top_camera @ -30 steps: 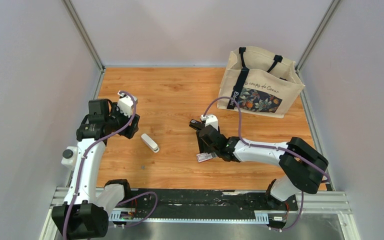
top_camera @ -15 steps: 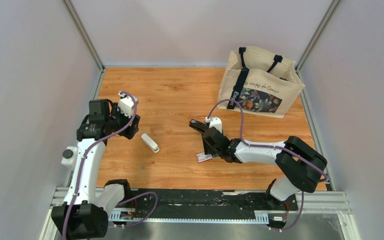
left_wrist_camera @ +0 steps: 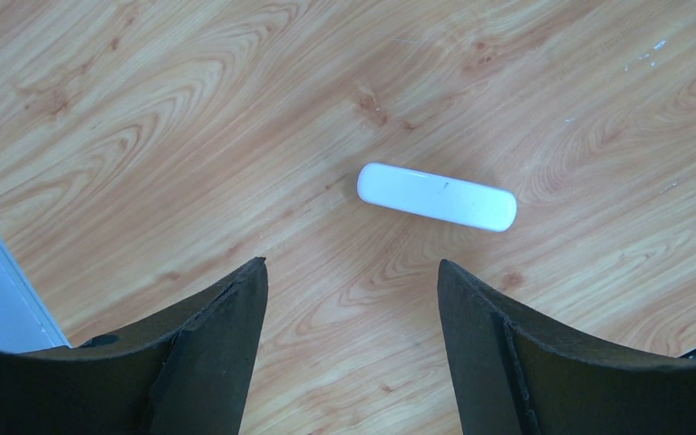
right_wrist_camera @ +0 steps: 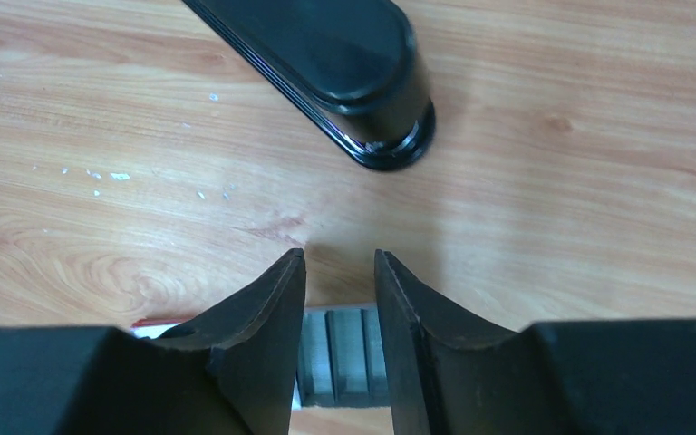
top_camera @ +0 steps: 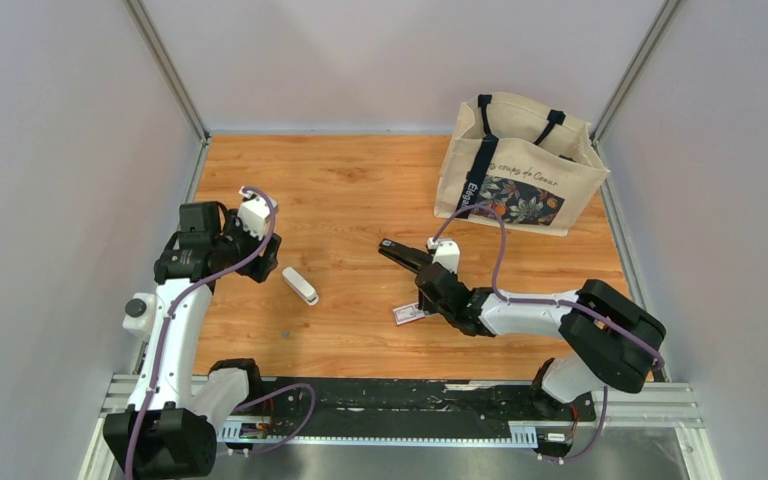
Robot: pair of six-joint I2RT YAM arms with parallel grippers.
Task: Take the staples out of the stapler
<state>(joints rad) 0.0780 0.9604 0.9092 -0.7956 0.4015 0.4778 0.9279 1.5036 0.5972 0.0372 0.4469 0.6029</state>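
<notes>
A black stapler [top_camera: 402,254] lies closed on the wooden table; in the right wrist view [right_wrist_camera: 326,63] it sits just beyond my fingertips. My right gripper [top_camera: 418,296] hovers low over a small red-and-white box [top_camera: 408,314]. Its jaws stand a narrow gap apart with nothing between them [right_wrist_camera: 340,258]. Grey staples [right_wrist_camera: 344,353] lie in rows in the box under the fingers, and the box's red edge [right_wrist_camera: 159,323] shows at the left. My left gripper [top_camera: 258,258] is wide open and empty [left_wrist_camera: 349,265], above bare wood.
A small white oblong object [top_camera: 300,285] lies ahead of the left gripper, also in the left wrist view [left_wrist_camera: 437,197]. A cream tote bag [top_camera: 520,165] with a flower print stands at the back right. Grey walls [top_camera: 80,150] close in the table.
My right gripper has come down lower and shifted a little to the right, beside the black stapler, which now shows more. The left arm has barely moved.
</notes>
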